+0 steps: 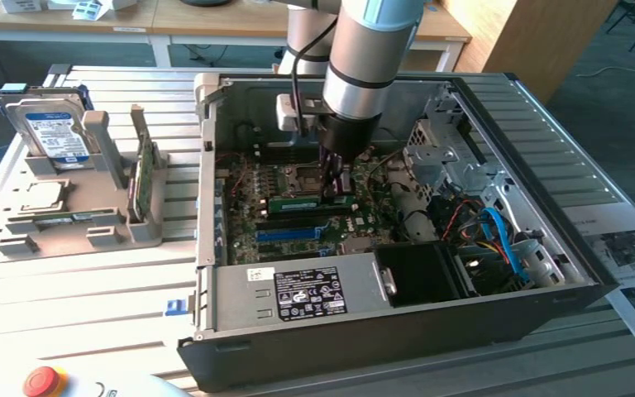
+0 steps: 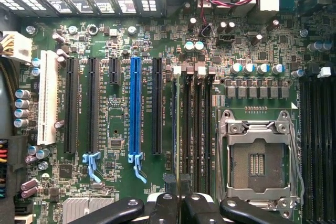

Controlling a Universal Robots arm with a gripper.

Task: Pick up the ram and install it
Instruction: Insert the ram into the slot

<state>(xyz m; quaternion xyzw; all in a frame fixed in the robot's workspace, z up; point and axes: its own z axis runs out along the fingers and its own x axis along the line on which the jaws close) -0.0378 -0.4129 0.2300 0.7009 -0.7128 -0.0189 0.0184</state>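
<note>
Sitting low over the motherboard [image 1: 254, 217] inside the open computer case [image 1: 406, 339], the ram [image 1: 301, 202] is lying level, on its long edge, along the memory slots. The gripper [image 1: 336, 188] is reaching straight down onto the end of the stick toward three o'clock in the exterior view, its jaws standing nearly closed and pinching the thin board between them. In the wrist view the two black fingers [image 2: 164, 205] are standing just beside each other, over the dark memory slots [image 2: 197, 129] that are running between the blue slot [image 2: 135, 108] and the processor socket [image 2: 260, 158]. In the exterior view that socket is sitting just at twelve o'clock of the ram, the blue slot just at six o'clock, and the power supply [image 1: 295, 291] farther toward six. Well apart, at nine o'clock of the case, a grey holder [image 1: 75, 227] is carrying a hard drive [image 1: 53, 132] and a green card [image 1: 139, 178] standing on edge. A red button [image 1: 44, 380] is showing at seven o'clock.
</note>
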